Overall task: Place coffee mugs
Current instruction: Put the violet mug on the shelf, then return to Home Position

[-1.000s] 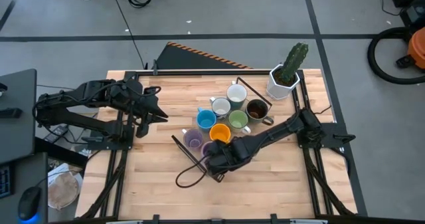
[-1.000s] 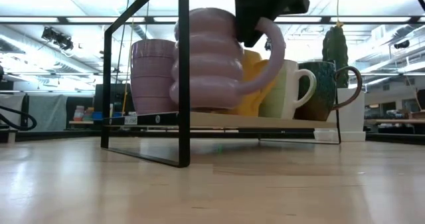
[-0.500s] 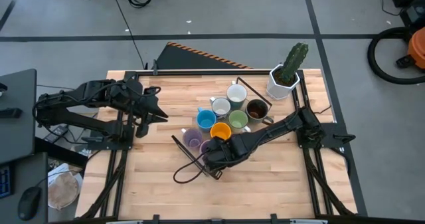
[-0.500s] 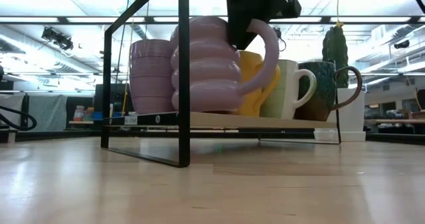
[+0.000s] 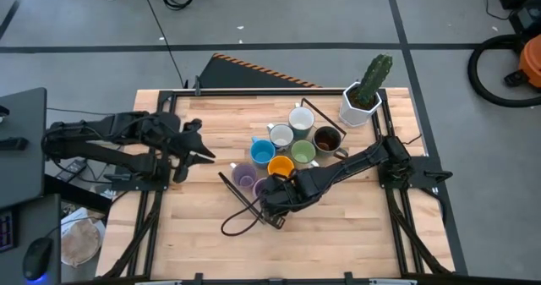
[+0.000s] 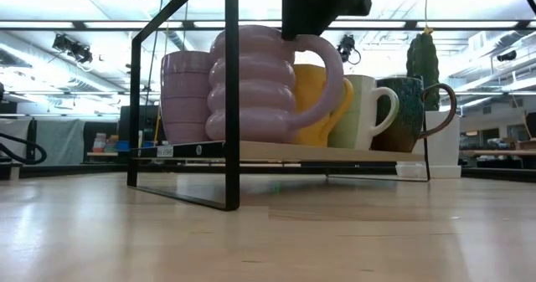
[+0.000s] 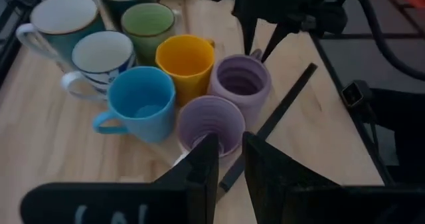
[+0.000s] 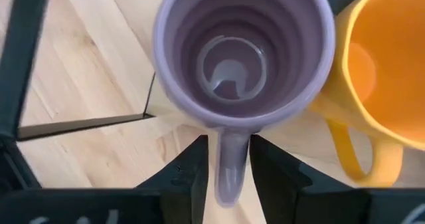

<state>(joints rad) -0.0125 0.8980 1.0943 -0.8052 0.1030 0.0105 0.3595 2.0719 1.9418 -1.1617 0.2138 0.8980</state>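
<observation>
Eight mugs stand bunched on a black-framed rack shelf at mid-table: two white, a dark brown one, a blue one, a green one, an orange one and a lavender one. A second lavender, ribbed mug stands upright at the rack's near corner. My right gripper is over it, opening around its handle. My left gripper hovers left of the rack, pointing at the mugs, with its fingers a narrow gap apart. My right gripper has the ribbed lavender mug's handle between its two opening fingers, coming from above and pointing down. The fingers are at the top of the handle loop. The mug stands upright with its base on the rack's shelf, beside the orange mug.
A white angular pot with a cactus stands at the table's far right corner. The rack's black uprights rise around the mugs. A black loop hangs from my right gripper by the rack's near corner. Bare wood lies along the near edge.
My right gripper has tipped the ribbed lavender mug from a tilt to upright. The mug now rests on the shelf next to the orange mug. My left arm has drawn slightly toward the table's near edge.
</observation>
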